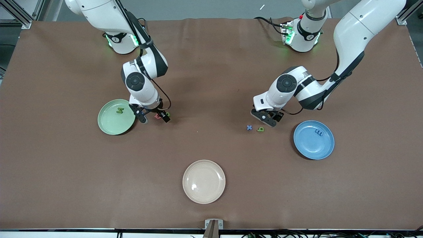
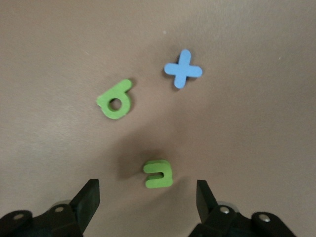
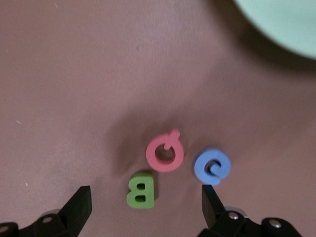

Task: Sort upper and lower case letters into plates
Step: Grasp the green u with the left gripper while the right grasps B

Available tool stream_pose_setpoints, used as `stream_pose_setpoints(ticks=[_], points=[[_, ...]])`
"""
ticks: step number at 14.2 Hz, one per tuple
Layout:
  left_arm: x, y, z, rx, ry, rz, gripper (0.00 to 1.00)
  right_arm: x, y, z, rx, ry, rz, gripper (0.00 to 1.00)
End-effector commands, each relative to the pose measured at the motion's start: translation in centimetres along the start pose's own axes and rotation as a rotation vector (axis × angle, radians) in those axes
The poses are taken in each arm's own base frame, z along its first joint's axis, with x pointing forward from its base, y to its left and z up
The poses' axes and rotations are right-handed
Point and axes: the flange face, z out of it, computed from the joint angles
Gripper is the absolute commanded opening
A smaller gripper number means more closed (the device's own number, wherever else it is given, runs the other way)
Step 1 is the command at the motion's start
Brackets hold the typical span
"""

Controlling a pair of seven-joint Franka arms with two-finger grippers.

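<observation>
The mint green plate (image 1: 109, 124) holds one dark green letter (image 1: 119, 111). My right gripper (image 1: 154, 117) is open, low over the table beside that plate. In the right wrist view my right gripper (image 3: 143, 207) has a green B (image 3: 141, 190) between its fingers, with a pink Q (image 3: 165, 152) and a blue letter (image 3: 212, 166) next to it. The blue plate (image 1: 310, 145) holds a blue letter (image 1: 318, 132). My left gripper (image 1: 264, 119) is open beside a blue x (image 1: 249, 127) and a green b-shaped letter (image 1: 260, 129). In the left wrist view my left gripper (image 2: 147, 200) is over a small green letter (image 2: 159, 173).
A cream-white plate (image 1: 204, 181) lies near the front camera at the middle of the table. The mint plate's rim (image 3: 281, 22) shows in the right wrist view. The blue x (image 2: 182, 69) and the green b-shaped letter (image 2: 115, 100) lie past the small green letter.
</observation>
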Motion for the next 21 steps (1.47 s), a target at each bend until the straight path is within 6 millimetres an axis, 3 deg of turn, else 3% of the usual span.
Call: stream_pose_setpoints(ticks=[1,6,9,11,13,14,18,21], points=[[0.1,1.9,0.9,0.023,0.007,-0.023,0.85,-0.3,-0.3,1.2,0.01,0.01,0.048,0.93],[-0.1,1.6,2.3,0.019,0.015,-0.029,0.83,-1.3,-0.4,2.0,0.013,0.014,0.056,0.8],[-0.1,0.9,2.6,0.025,0.011,-0.04,0.72,-1.4,-0.3,2.2,0.008,0.013,0.056,0.63],[-0.1,0.7,2.7,0.02,0.021,-0.044,0.63,-1.4,-0.3,2.2,0.008,0.013,0.059,0.41],[-0.1,0.5,2.7,0.02,0.021,-0.049,0.53,-1.8,-0.3,2.2,0.005,0.013,0.053,0.07],[-0.1,0.5,2.7,0.02,0.021,-0.049,0.47,-1.8,-0.3,2.3,0.0,0.014,0.046,0.01],[-0.1,0.6,2.7,0.02,0.022,-0.063,0.34,-0.2,-0.8,0.3,-0.02,0.007,0.005,0.0],[-0.1,0.6,2.6,0.02,0.023,-0.064,0.26,2.3,-0.3,-4.6,-0.089,-0.041,-0.097,0.0]])
